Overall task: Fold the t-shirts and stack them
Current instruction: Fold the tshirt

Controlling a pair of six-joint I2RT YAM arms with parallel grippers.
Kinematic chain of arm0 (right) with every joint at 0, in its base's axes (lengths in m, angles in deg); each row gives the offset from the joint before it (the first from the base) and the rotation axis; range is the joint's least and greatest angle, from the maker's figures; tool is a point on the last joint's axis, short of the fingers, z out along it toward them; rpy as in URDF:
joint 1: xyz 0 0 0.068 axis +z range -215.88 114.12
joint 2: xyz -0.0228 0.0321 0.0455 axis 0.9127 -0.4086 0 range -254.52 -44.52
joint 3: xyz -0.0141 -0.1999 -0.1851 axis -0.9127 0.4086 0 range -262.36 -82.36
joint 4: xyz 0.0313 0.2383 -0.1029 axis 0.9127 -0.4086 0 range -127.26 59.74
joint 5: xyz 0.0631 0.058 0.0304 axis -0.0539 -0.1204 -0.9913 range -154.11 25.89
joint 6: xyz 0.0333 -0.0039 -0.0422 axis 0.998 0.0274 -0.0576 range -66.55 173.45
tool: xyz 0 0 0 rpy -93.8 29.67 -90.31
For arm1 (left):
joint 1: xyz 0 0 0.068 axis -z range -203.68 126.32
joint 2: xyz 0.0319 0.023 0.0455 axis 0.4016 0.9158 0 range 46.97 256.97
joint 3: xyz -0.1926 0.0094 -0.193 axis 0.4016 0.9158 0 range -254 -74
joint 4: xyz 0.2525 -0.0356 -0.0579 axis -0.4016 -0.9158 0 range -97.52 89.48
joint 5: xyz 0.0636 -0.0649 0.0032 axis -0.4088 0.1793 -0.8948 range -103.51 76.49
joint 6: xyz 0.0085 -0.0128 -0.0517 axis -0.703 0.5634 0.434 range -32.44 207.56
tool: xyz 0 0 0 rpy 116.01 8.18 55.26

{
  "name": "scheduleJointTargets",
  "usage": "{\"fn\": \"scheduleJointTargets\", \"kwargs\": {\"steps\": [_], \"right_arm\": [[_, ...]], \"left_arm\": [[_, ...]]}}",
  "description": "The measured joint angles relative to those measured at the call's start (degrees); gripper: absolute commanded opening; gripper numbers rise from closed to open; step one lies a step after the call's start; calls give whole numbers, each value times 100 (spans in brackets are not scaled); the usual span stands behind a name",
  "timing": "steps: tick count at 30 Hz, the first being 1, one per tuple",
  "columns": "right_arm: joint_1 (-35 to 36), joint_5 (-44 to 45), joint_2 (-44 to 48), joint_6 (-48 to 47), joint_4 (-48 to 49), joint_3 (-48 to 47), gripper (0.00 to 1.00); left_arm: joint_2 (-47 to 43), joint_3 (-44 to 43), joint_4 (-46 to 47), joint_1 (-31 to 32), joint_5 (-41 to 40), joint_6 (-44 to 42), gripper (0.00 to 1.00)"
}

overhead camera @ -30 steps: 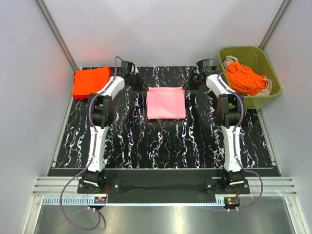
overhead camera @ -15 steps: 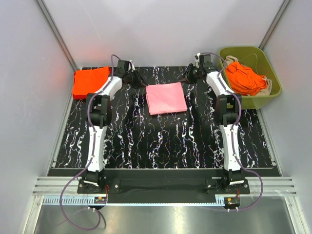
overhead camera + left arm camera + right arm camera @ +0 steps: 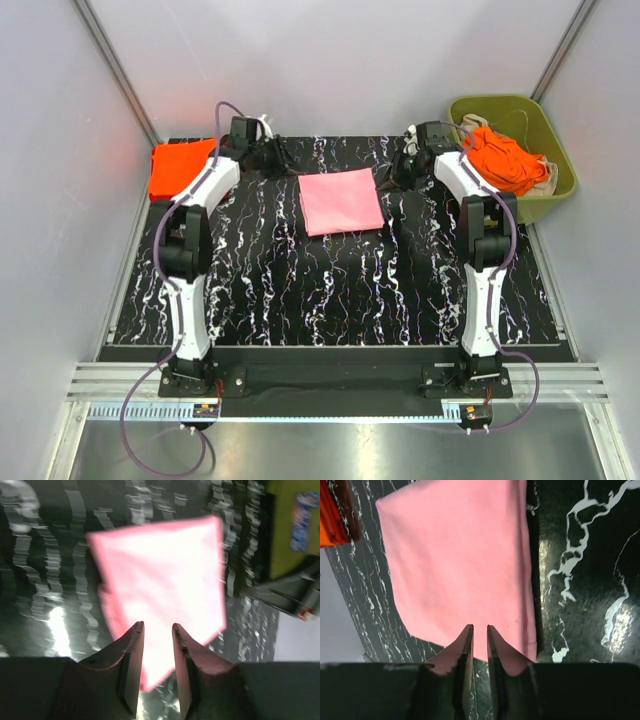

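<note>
**A:** Edges first: where does the pink t-shirt [image 3: 342, 201] lie?

**B:** It is folded to a flat square, a little toward 12 o'clock from the middle of the black marbled mat [image 3: 330, 290]. All four edges are free, and much bare mat lies toward 6 o'clock.

**A:** And the grippers?

**B:** The left gripper [image 3: 272, 157] is near its 10 o'clock corner, and the right gripper [image 3: 400, 165] is just beside the 2 o'clock corner. In both wrist views the fingers stand slightly apart and nothing is between them. The right gap is the narrower one.

**A:** Other shirts?

**B:** One folded orange-red t-shirt [image 3: 182, 168] lies at the mat's 10 o'clock corner. Crumpled orange-red t-shirts [image 3: 503, 160] fill the olive plastic bin [image 3: 545, 125] at 2 o'clock.

**A:** Any writing?

**B:** Only a blue sticker [image 3: 303, 515] on the bin, too blurred to read. The cloth looks soft and matte, while the mat is glossy.
</note>
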Motion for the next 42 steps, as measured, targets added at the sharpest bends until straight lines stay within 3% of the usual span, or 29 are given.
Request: {"fn": "scheduleJointTargets", "kwargs": {"steps": [5,9,18,24,30,34,38,42], "right_arm": [[33,-216,350,-42,142,553,18],[118,-221,391,-57,267,981,16],[271,-105,409,-59,483,1921,17],[282,-2,682,-59,566,2111,18],[391,-94,1102,42,603,2061,17],[706,-350,1056,271,776,1722,12],[1130,-789,455,566,1080,861,6],[1355,-1025,-160,800,1397,605,3]], "left_arm": [[-820,684,243,763,-15,-136,33],[-872,1307,396,1263,-136,-195,33],[-514,2319,321,1029,-911,-236,32],[-546,2413,448,1043,-927,-269,34],[-879,2417,105,1045,-946,-341,37],[-1552,2684,-2,999,-931,-275,39],[-2387,3056,-17,883,-861,-243,40],[-2942,3416,-9,748,-820,-236,41]]}}
